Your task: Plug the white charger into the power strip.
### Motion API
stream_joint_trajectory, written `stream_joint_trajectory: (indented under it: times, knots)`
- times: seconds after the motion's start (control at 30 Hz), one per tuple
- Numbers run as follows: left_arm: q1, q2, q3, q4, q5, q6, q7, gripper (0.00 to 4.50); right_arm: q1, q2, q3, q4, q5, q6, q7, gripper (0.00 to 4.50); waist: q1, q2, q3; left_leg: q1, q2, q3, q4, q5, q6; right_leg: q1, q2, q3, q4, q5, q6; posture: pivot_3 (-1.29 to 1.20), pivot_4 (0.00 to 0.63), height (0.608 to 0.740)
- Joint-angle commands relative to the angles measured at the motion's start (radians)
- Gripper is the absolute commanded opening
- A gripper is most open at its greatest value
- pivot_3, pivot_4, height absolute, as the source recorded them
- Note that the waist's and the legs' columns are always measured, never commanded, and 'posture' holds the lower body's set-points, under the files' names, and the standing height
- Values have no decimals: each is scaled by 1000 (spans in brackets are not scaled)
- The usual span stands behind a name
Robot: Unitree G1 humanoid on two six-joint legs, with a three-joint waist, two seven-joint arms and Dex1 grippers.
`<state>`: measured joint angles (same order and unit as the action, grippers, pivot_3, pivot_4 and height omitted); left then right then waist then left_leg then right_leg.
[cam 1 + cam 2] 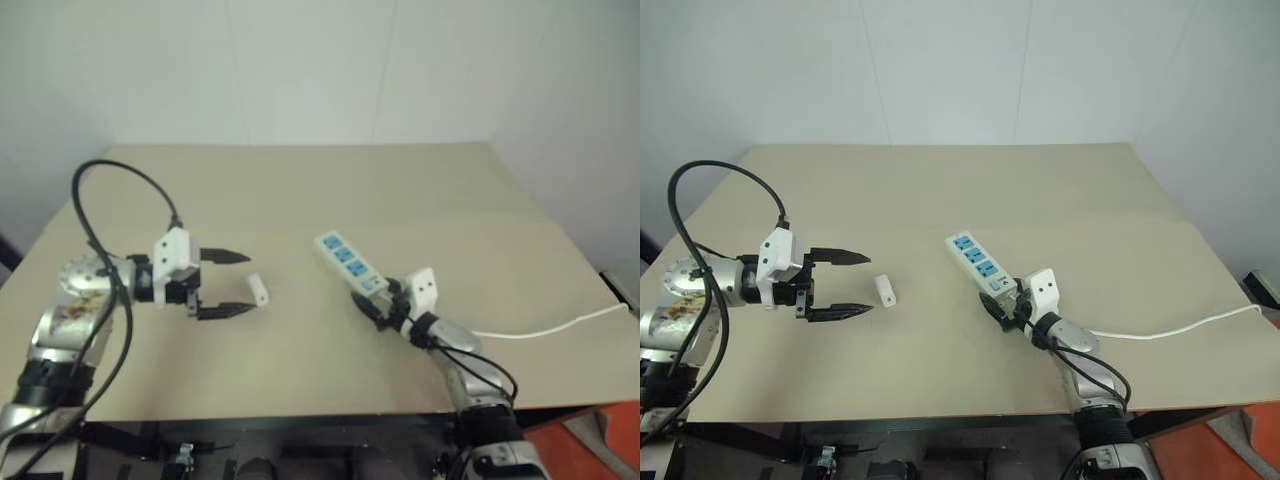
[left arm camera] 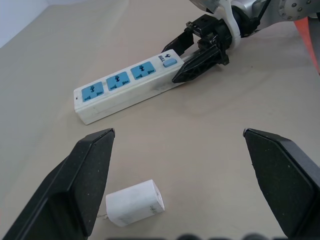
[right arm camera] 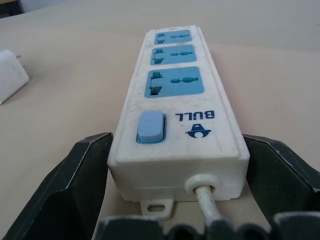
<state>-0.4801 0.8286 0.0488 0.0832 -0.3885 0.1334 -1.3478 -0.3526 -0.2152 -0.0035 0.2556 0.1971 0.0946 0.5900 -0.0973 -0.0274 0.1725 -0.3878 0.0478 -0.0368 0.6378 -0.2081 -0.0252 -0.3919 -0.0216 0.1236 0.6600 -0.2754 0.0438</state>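
My right end effector (image 1: pixel 372 303) straddles the power strip (image 1: pixel 349 262) at its cable end, spread; I'd close squarely. Left end effector (image 1: pixel 228 284), spread too, faces the white charger (image 1: pixel 259 289) (lying flat on the desk (image 1: pixel 300 190)).

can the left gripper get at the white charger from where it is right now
Probably yes. The left gripper is open, and the white charger lies on the table just past its fingertips with nothing between them. The power strip lies apart, farther toward the right gripper.
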Motion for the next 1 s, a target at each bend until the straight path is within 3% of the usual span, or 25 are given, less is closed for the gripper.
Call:
stream_joint_trajectory:
  times: [0.03, 0.1, 0.23, 0.33, 0.53, 0.7, 0.77, 0.9, 1.0]
  knots:
    - [-39, 2, -4, 3, 9, -25, -9, 4500, -7, 1, 13, 26, 10, -7, 32, 3881, -1, 0, 0, 0, 0, 0, 0, 0, 0, 0, 0, 0, 0, 0, 0, 0, 150, 740]
    - [-69, -3, -27, 5, 24, -12, -4, 4500, -6, -9, 21, 29, 3, -13, 49, 3419, -1, 0, 0, 0, 0, 0, 0, 0, 0, 0, 0, 0, 0, 0, 0, 0, 150, 740]
    - [-192, -32, -113, 38, 63, -6, -56, 4500, -30, -18, 24, 63, -17, -19, 50, 3421, 1, -1, 0, -1, 0, 0, 0, 0, 0, 0, 0, 0, -1, 0, 0, 0, 150, 740]
    - [-384, -82, -222, 181, 141, -140, -194, 4500, -50, -28, 28, 91, -16, -24, 80, 3421, 2, -1, 0, 0, -1, 0, 0, 0, 0, 1, 0, 0, -1, 0, 0, 0, 150, 740]
    - [-807, -127, -642, 470, 209, -405, -267, 4500, -67, -38, 56, 130, -31, -17, 109, 3421, -5, -1, 0, -2, -1, 0, -1, 0, 1, 1, 0, 1, -5, 0, 1, 0, 150, 740]
    - [-1061, -121, -1057, 594, 47, -611, -267, 4500, -47, -49, 79, 114, -46, -6, 120, 3421, -5, -2, 0, -2, -1, 0, -3, -1, 1, 0, 0, 2, -5, 0, 1, 0, 150, 740]
    - [-1143, -134, -1212, 657, 46, -667, -267, 4500, -43, -50, 77, 109, -44, 0, 116, 3421, -4, -2, 0, -2, -1, 0, -3, -1, 1, 0, 1, 2, -5, -1, 2, 0, 150, 740]
    - [-1207, -202, -1397, 765, 58, -749, -267, 4500, -44, -47, 70, 103, -43, 10, 95, 3421, -1, -2, 0, -2, -2, 0, -3, -1, 1, 0, 0, 2, -5, -1, 3, 0, 150, 740]
    - [-1208, -238, -1455, 820, 86, -830, -267, 4500, -46, -49, 72, 100, -43, 13, 97, 3421, -1, -2, 0, -3, -2, 0, -2, -1, 1, -1, 0, 2, -5, -1, 3, 0, 150, 740]
